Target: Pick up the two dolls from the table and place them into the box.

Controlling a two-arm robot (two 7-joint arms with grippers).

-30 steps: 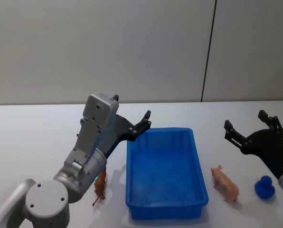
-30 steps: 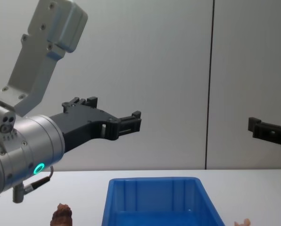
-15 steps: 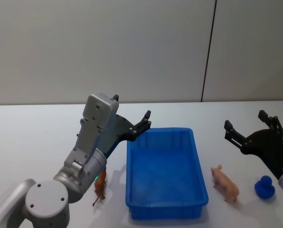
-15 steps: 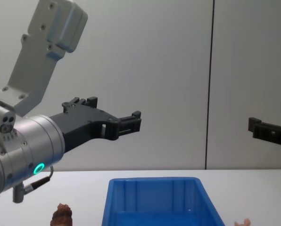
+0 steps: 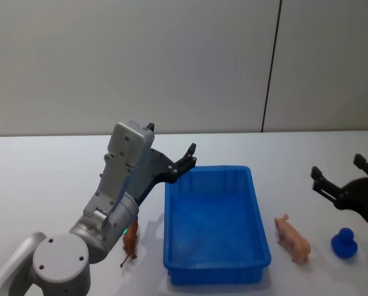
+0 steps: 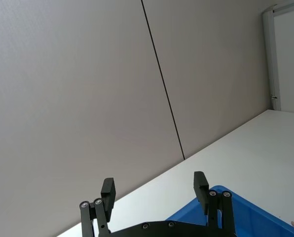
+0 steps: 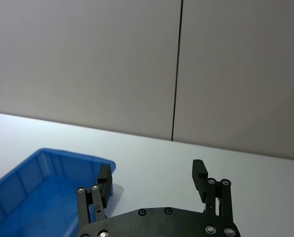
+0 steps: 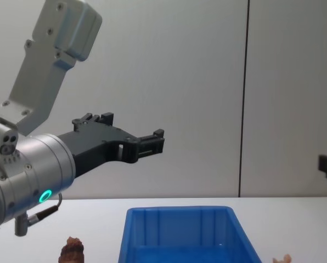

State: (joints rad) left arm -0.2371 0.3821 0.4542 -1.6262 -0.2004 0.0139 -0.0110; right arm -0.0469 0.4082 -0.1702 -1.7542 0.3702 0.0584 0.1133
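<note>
The white table (image 5: 48, 179) carries the blue box (image 5: 212, 228) at its middle, open side up. The left arm reaches forward from the near left. The left gripper (image 5: 190, 155) hangs in the air over the box's far left corner, with its fingers spread wide and nothing between them. In the chest view the left gripper (image 8: 158, 141) sits high above the box rim. The right gripper (image 5: 337, 166) hovers at the right edge of the scene, well right of the box. It is also released, its two fingers apart and empty.

A pink pig toy (image 5: 292, 239) lies on the table just right of the box. The brown animal toy (image 5: 130, 242) stands on the table near the box's near left corner, partly behind the left arm. The blue doll (image 5: 344, 243) sits on the table right of the pig, nearer than the right gripper.
</note>
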